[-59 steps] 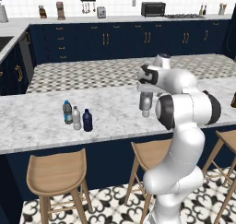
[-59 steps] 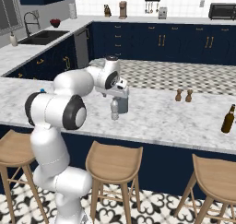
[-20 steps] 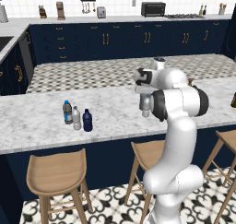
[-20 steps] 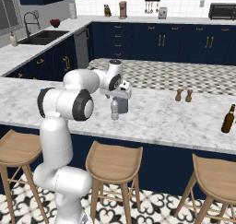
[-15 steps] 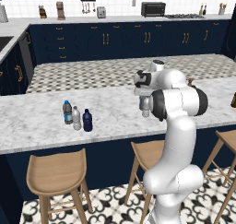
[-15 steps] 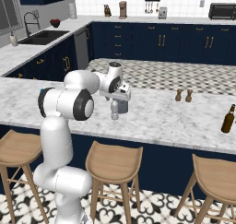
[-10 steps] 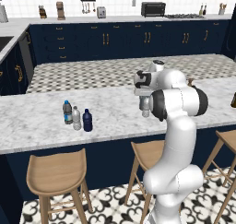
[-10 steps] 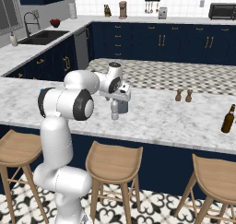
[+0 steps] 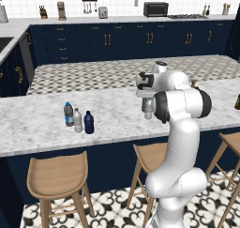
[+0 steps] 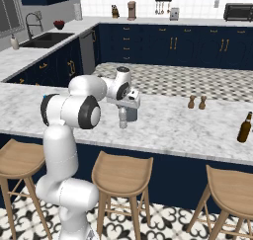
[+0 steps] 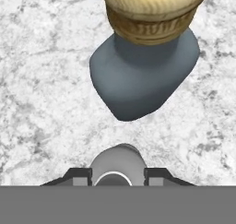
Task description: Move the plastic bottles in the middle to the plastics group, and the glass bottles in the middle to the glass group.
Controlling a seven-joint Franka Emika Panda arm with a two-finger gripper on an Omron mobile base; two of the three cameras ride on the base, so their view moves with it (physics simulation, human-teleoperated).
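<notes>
Pincer is pointing straight down over the marble counter, its fingertips showing near the bottom of the hand view. A clear greyish bottle with a pale round cap is sitting between the two dark tips; cannot tell whether the pads are touching it or clamping it. Just beyond it is standing the wide grey-green glass bottle, translucent, squarish body, tan cork top partly cropped. In the base views the hand is hiding only part of both bottles. Well off to the pincer's left are grouping a blue-capped water bottle, a clear grey bottle and a dark navy bottle. Far right, a brown bottle is standing.
</notes>
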